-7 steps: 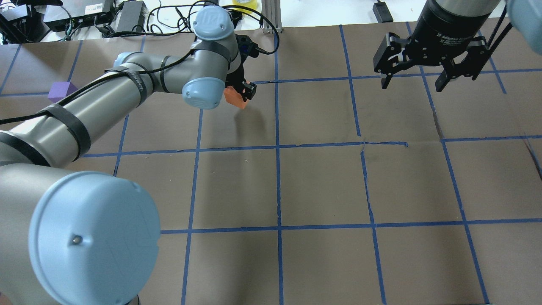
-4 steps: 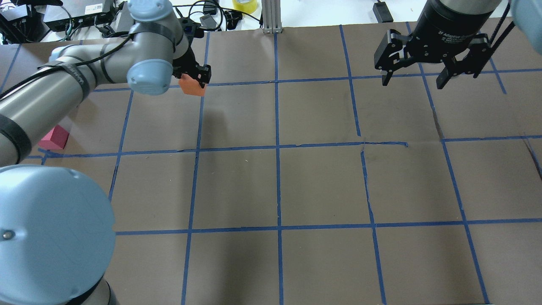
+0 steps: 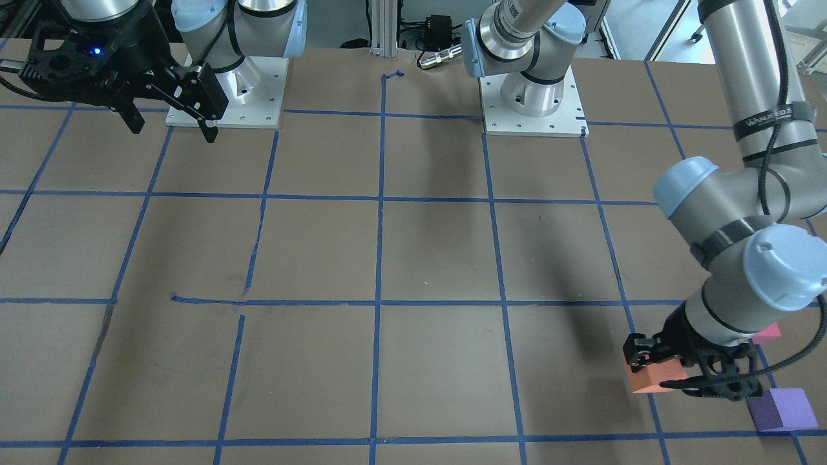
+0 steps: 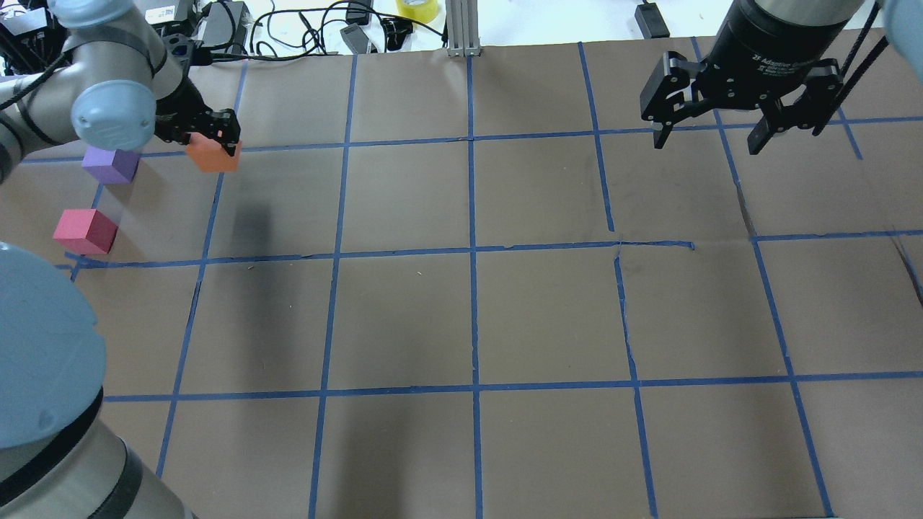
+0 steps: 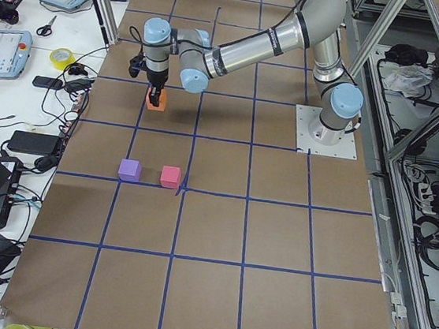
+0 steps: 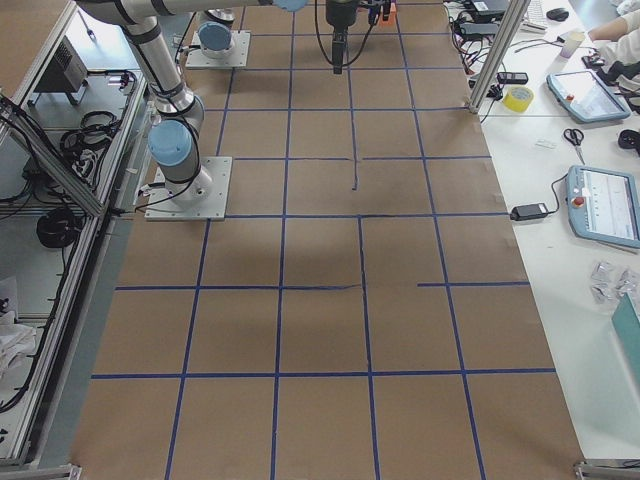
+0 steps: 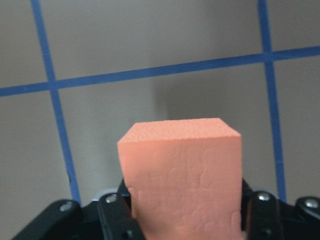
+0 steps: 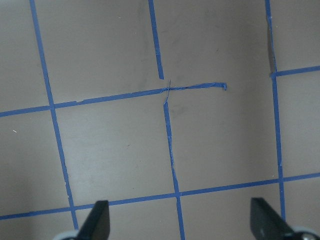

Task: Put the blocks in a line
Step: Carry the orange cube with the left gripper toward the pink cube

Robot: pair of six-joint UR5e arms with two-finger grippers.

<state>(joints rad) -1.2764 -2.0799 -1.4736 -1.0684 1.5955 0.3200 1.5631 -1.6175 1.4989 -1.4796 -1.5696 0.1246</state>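
Observation:
My left gripper (image 4: 213, 148) is shut on the orange block (image 4: 211, 157) and holds it a little above the table at the far left; the block fills the lower middle of the left wrist view (image 7: 182, 170). It also shows in the front view (image 3: 656, 376). The purple block (image 4: 109, 164) sits on the table just left of it, with the pinkish-red block (image 4: 84, 231) nearer my base. These two stand side by side in the exterior left view, purple (image 5: 129, 170) and pinkish-red (image 5: 170, 176). My right gripper (image 4: 707, 144) hangs open and empty above the table's far right.
Blue tape lines (image 4: 472, 249) grid the brown table. Cables, power bricks and a yellow tape roll (image 4: 417, 9) lie beyond the far edge beside an aluminium post (image 4: 461, 29). The arm base plates (image 3: 533, 110) stand on the robot's side.
My left arm has swung left with the orange block, from the table's far middle to beside the purple block. The right gripper has stayed in place, open.

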